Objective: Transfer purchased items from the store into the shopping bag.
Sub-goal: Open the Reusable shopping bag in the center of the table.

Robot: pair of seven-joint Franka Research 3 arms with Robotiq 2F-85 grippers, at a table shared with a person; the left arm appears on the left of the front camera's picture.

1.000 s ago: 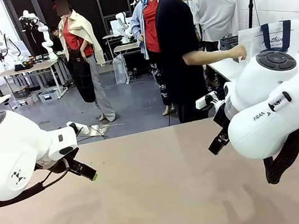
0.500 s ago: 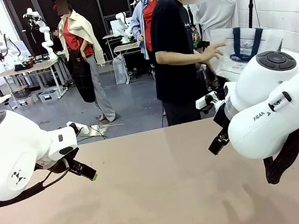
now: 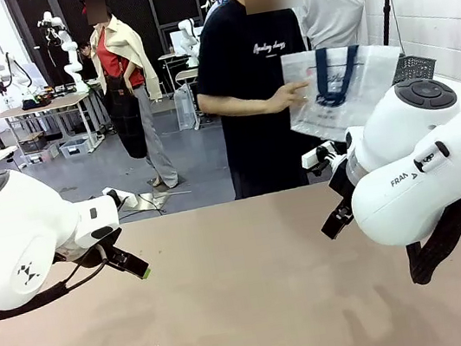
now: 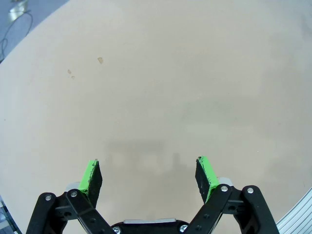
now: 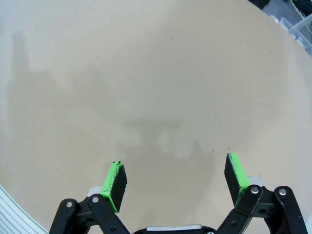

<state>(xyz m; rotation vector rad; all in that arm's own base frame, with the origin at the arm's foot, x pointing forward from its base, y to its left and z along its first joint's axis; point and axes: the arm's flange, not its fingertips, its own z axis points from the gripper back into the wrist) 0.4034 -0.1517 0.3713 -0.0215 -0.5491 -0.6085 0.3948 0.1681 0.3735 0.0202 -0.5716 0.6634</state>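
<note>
Behind the far edge lies a workshop with a grey floor and cluttered benches; nearer to you, the tan surface point(image 3: 252, 310) spreads across the lower half of the front view. The left arm point(image 3: 22, 241) fills the lower left and the right arm point(image 3: 431, 167) bulks at the right, both hanging above the surface.

A person point(image 3: 253, 90) in a dark shirt stands at the far side, top centre, holding the shopping bag point(image 3: 336, 90) in the air at the upper right, well off the surface.

Your left hand point(image 4: 147, 168) is spread wide over bare surface, gripping nothing. Your right hand point(image 5: 174, 165) is equally wide, with nothing between its pads.

Watch these risks:
- The bag looks thin and limp. Unless it is set down with its mouth held apart, it will likely fold and anything dropped in may slide off.
- Reaching toward it now puts your right arm close to the person's fingers on the bag.
- That arm's own body covers the bag's lower corner in the front view, so judging depth there is poor.
- A dark lattice basket point(image 3: 415, 66) sits just behind the bag, so don't mistake it for the target.
</note>
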